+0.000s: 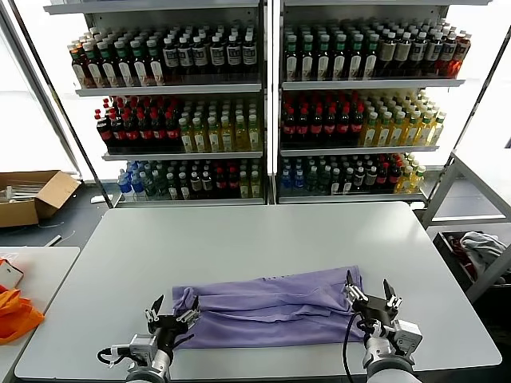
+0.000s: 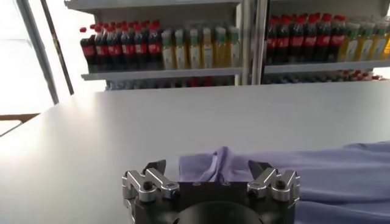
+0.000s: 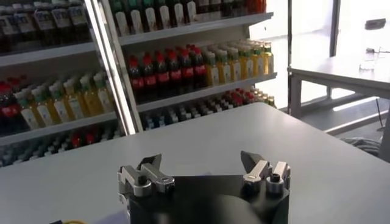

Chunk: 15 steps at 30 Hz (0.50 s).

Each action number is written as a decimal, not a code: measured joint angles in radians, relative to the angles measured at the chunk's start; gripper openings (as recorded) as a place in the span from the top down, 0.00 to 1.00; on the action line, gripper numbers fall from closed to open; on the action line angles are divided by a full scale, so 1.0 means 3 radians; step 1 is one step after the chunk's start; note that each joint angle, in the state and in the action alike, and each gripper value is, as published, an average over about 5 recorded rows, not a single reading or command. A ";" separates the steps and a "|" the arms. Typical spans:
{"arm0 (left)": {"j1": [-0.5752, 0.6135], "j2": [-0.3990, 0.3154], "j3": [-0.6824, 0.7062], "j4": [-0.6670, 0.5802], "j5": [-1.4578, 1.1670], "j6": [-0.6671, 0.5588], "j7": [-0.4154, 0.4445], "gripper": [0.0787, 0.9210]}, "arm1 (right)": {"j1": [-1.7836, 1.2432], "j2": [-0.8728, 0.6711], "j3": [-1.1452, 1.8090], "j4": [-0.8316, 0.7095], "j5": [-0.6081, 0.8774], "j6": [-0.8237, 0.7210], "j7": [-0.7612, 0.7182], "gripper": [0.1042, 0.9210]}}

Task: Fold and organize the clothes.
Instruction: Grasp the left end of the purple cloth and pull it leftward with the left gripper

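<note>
The lavender T-shirt point(image 1: 271, 307) lies folded into a long band across the near part of the grey table point(image 1: 255, 239). My left gripper point(image 1: 171, 311) hovers at the band's left end, open, with nothing held. In the left wrist view the left gripper point(image 2: 207, 167) stands just short of a bunched fold of the T-shirt point(image 2: 341, 176). My right gripper point(image 1: 370, 289) is raised at the band's right end, open and empty. The right wrist view shows the right gripper point(image 3: 200, 159) over bare table, with no cloth between its fingers.
Shelves of bottles point(image 1: 263, 104) stand behind the table. An orange cloth point(image 1: 14, 313) lies on a side table at the left, near a cardboard box point(image 1: 32, 195). A bin with grey-white cloth point(image 1: 479, 251) sits at the right.
</note>
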 measured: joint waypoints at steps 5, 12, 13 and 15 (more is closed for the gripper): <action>-0.0003 -0.0006 -0.0016 0.0075 -0.0105 0.0019 -0.0005 0.14 | 0.0007 -0.0006 0.0001 0.0023 0.0010 -0.0010 0.0003 0.12; 0.0023 0.0001 -0.0001 0.0099 -0.0186 0.0075 0.0013 0.37 | 0.0020 -0.0009 -0.0003 0.0034 0.0019 -0.0023 0.0004 0.12; 0.0023 0.0001 0.0002 0.0104 -0.0192 0.0080 0.0020 0.40 | 0.0021 -0.0010 -0.0004 0.0034 0.0020 -0.0023 0.0004 0.12; 0.0023 0.0000 0.0007 0.0116 -0.0201 0.0083 0.0034 0.47 | 0.0025 -0.0011 -0.0004 0.0034 0.0021 -0.0023 0.0005 0.12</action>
